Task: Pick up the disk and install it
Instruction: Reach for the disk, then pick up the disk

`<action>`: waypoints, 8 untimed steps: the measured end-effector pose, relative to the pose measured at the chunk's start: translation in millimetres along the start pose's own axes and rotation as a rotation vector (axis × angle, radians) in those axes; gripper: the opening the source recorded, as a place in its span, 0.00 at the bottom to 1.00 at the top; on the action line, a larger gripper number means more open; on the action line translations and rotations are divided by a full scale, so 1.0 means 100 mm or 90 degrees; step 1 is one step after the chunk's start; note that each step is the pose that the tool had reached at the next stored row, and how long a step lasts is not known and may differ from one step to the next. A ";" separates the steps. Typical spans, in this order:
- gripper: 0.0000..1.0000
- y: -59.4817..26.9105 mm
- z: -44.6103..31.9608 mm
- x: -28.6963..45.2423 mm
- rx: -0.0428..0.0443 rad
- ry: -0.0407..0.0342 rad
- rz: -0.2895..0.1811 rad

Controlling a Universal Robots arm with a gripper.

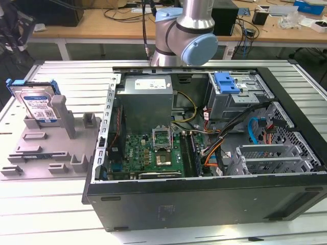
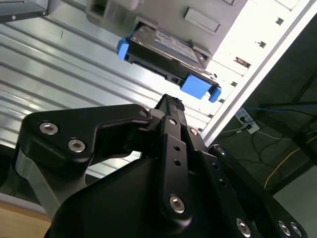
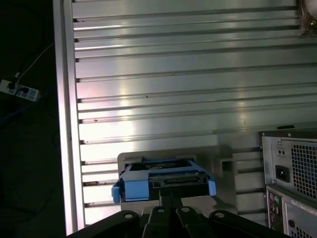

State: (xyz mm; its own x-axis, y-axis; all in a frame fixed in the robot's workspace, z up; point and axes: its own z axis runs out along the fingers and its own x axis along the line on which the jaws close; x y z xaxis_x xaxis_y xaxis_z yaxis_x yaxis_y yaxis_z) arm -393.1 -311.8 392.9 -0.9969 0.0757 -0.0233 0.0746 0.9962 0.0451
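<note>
The task is at its very beginning, as I judge it. The disk (image 1: pixel 38 102) stands upright in a grey holder (image 1: pixel 61 138) at the upper left of the exterior view, well apart from the open computer case (image 1: pixel 204 196) that takes the middle and right of the frame. Nothing is picked up yet. Both the grasp and the installing remain. In the second wrist view the pincer (image 2: pixel 171 101) has its fingers together and holds nothing. It points toward the disk (image 2: pixel 163 52) but does not touch it. The arm (image 1: pixel 189 30) rises at the top centre, behind the case.

The tabletop (image 1: pixel 66 76) is ribbed silver metal, bright under the light. Behind it, wooden benches (image 1: pixel 102 20) carry cables and small boxes. A power strip (image 3: pixel 20 89) lies on the dark floor in the first wrist view.
</note>
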 end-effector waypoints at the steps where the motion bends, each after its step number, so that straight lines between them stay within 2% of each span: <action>1: 0.11 0.010 -0.001 0.042 0.0000 0.0001 0.000; 8: 0.11 0.017 -0.001 0.045 0.0001 0.0001 0.000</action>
State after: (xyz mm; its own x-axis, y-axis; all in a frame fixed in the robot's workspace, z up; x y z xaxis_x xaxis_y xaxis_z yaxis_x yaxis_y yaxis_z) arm -397.4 -309.8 392.9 -0.9969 0.0756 -0.0231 0.0745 0.9962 0.0450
